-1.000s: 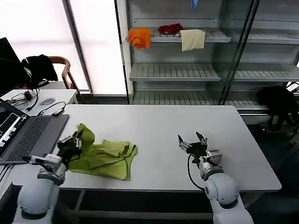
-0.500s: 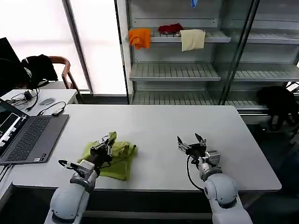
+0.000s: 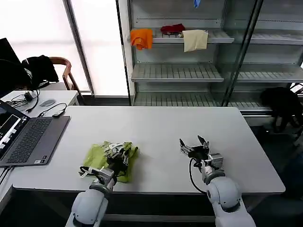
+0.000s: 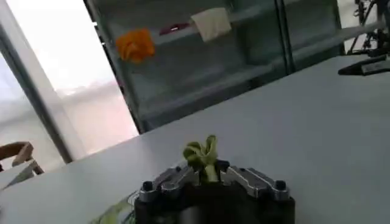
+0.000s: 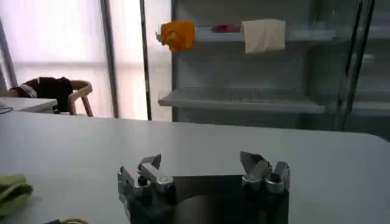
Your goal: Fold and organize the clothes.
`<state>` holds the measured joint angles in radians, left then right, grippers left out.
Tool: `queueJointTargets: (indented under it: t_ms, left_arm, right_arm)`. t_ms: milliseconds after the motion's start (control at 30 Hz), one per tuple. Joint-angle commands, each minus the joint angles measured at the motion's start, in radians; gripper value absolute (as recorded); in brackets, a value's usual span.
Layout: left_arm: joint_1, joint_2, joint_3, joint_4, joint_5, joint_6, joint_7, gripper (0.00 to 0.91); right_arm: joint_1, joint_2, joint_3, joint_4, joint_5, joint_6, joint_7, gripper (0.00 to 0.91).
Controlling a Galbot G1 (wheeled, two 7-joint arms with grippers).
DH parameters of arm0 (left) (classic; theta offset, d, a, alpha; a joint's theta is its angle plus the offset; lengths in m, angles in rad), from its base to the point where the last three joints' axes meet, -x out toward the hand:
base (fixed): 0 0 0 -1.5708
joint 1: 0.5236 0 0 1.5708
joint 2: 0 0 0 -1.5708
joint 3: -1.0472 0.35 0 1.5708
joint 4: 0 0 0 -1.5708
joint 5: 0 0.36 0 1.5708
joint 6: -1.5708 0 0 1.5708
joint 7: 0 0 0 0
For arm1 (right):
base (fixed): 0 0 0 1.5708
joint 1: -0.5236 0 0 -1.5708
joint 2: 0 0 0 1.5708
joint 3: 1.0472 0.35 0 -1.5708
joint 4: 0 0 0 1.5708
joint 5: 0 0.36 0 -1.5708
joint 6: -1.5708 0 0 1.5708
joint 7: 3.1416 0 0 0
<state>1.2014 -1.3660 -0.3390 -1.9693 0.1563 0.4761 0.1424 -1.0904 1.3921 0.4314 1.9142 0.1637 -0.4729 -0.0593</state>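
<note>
Left gripper point(image 3: 118, 152) clamps a fold of the lime-green T-shirt point(image 3: 97, 157), bunched on the white table point(image 3: 156, 127) at its 7 o'clock edge; right gripper point(image 3: 194, 147), fingers spread, idles at 5 o'clock.

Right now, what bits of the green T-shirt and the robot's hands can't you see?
- Head view: the left gripper covers the middle of the T-shirt; its collar and part of its print are folded out of sight.
- Left wrist view: only a pinched tuft and a bit of the shirt at the lower left show.
- Right wrist view: the frame edge cuts off the shirt.
</note>
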Motion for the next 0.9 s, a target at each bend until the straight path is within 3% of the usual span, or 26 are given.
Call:
queueJointTargets:
  t_ms: [33, 367, 533, 767, 900]
  left_arm:
    - [0.003, -0.054, 0.074, 0.069, 0.019, -0.004, -0.061, 0.907]
    - [0.011, -0.09, 0.099, 0.069, 0.014, -0.029, -0.073, 0.907]
    - [0.013, -0.066, 0.059, 0.004, -0.076, -0.04, -0.072, 0.907]
    - [0.033, 0.026, -0.157, -0.161, -0.335, -0.014, -0.034, 0.907]
    - [0.035, 0.075, -0.313, -0.145, -0.448, -0.004, -0.01, 0.907]
  right_arm:
    - [-0.001, -0.004, -0.001, 0.015, 0.001, -0.008, 0.0, 0.907]
    - [-0.009, 0.0, -0.003, 0.032, 0.0, -0.011, 0.004, 0.907]
    - [-0.011, -0.003, -0.002, 0.039, 0.0, -0.013, 0.004, 0.907]
    - [-0.003, -0.009, -0.003, 0.039, 0.003, -0.018, 0.004, 0.907]
    - [0.008, -0.012, -0.008, 0.035, 0.004, -0.022, 0.002, 0.907]
